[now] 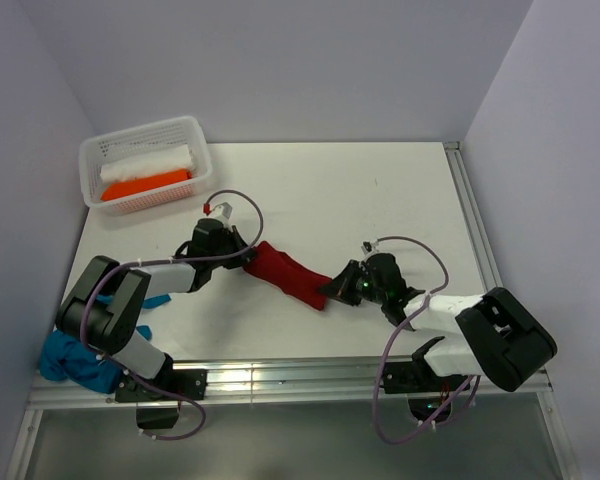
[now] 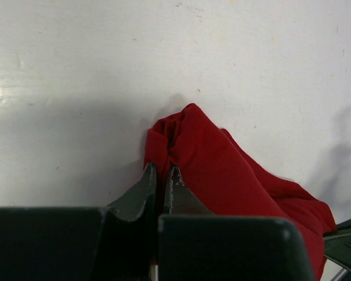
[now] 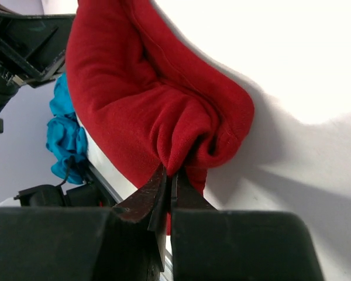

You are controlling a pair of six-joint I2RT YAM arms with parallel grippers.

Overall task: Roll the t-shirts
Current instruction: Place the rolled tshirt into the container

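Dark red t-shirt (image 1: 288, 274): rolled, lying mid-table (image 1: 380, 200) between both claws.
Left gripper (image 1: 248, 257): pinched shut on the roll's one end.
Right gripper (image 1: 332, 290): clamped on a fold at the other end.
Teal t-shirt (image 1: 75, 358): heaped at the near left corner.

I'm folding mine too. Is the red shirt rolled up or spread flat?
Rolled up: the dark red t-shirt is a tube, left gripper and right gripper pinching its ends.

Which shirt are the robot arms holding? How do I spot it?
Find the white table, then look at its middle. The dark red t-shirt lies there, a long roll pinched by the left gripper and right gripper. No other shirt is red.
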